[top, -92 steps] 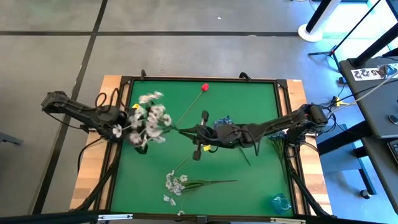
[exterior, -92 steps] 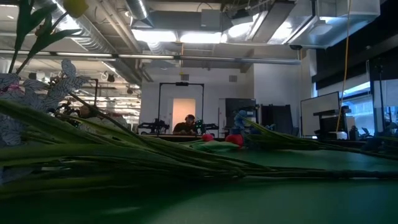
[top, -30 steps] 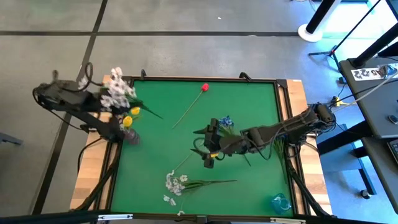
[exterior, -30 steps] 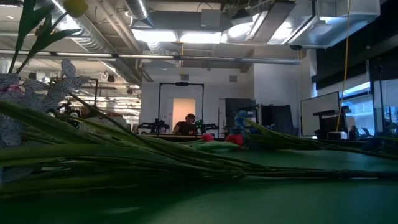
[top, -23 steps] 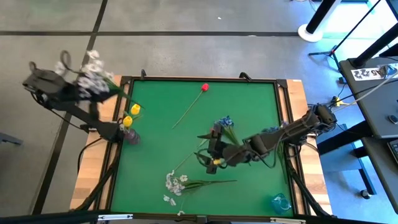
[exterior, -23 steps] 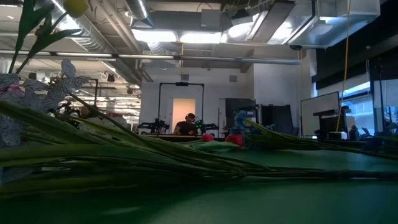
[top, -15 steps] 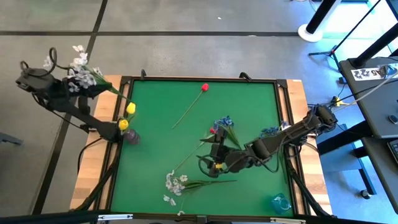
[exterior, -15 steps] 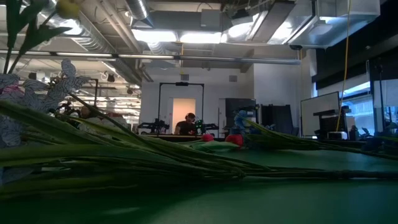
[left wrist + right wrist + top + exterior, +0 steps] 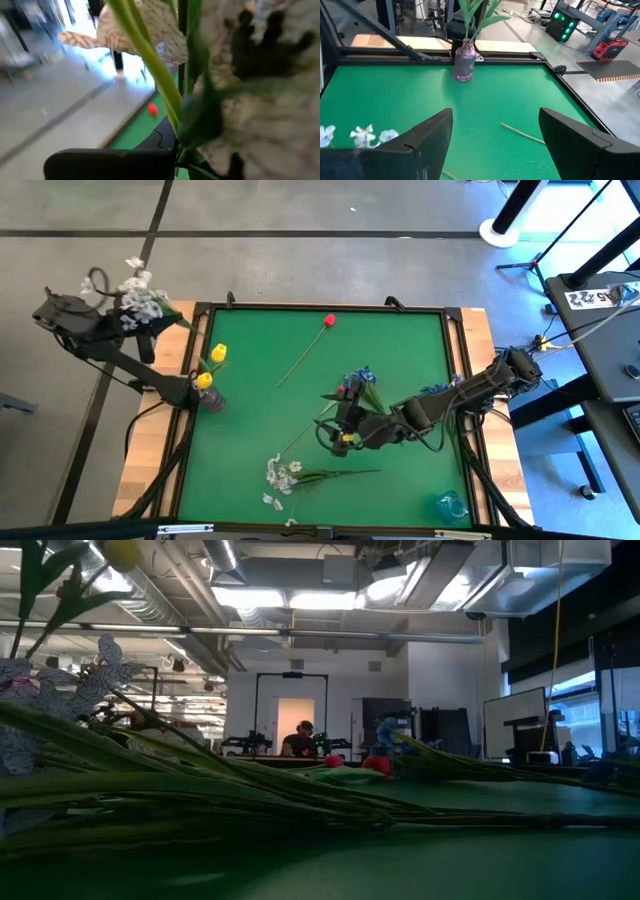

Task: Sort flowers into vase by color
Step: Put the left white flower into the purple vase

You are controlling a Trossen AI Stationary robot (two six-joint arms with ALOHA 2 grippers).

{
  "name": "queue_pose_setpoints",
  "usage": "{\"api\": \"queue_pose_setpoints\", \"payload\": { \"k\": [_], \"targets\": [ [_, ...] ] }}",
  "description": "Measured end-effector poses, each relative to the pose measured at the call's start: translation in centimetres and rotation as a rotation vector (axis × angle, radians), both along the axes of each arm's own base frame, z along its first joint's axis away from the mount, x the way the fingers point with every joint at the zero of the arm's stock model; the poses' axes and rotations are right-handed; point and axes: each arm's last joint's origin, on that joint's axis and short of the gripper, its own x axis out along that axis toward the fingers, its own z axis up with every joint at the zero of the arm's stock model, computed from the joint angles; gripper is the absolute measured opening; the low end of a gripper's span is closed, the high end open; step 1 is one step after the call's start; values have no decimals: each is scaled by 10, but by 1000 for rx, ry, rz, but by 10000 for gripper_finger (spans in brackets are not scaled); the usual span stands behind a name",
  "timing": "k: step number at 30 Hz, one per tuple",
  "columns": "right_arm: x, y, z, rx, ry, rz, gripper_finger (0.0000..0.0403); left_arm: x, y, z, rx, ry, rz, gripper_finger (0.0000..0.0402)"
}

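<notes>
While left gripper (image 9: 128,320) clamps white spray (image 9: 140,298) blossoms-outward, right gripper (image 9: 338,430) gapes.

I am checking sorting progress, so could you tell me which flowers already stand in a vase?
Only the yellow tulips, upright in the purple vase at the mat's left edge.

Green-topped table (image 9: 400,350) with dark rim on a wooden base, seen from above. Lying on the mat: red tulip (image 9: 329,321) toward 12 o'clock, its stem running down toward centre; spray of blue blossoms (image 9: 360,376) just right of centre; spray of white blossoms (image 9: 282,475) toward 6 o'clock, green stems pointing to 3 o'clock. Standing at the 9 o'clock edge, small purple vase (image 9: 213,398) with two yellow tulips (image 9: 210,366); in the 5 o'clock corner, clear bluish vase (image 9: 449,505).
</notes>
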Motion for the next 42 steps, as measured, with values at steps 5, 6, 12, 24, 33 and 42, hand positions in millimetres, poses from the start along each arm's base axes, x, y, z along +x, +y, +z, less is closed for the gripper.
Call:
{"api": "queue_pose_setpoints", "payload": {
  "k": [5, 6, 12, 24, 33, 42],
  "targets": [
    [-1, 0, -2, 10, 14, -6, 294, 4, -3, -24, -119, 116, 20, 12],
    [-1, 0, -2, 12, 19, -8, 294, 6, -4, -29, -130, 133, 4, 12],
    [-2, -1, -4, 24, 32, -18, 294, 12, -9, -56, -155, 214, -64, 13],
    [-2, -2, -3, 23, 7, -69, 294, -16, -2, -58, -243, 165, -219, 13],
    [-3, -4, -2, 67, -45, -167, 294, -17, -3, -58, -207, 180, -304, 13],
    [-3, -5, -2, 78, -65, -202, 294, -6, -9, -68, -178, 236, -357, 13]
  ]
}}
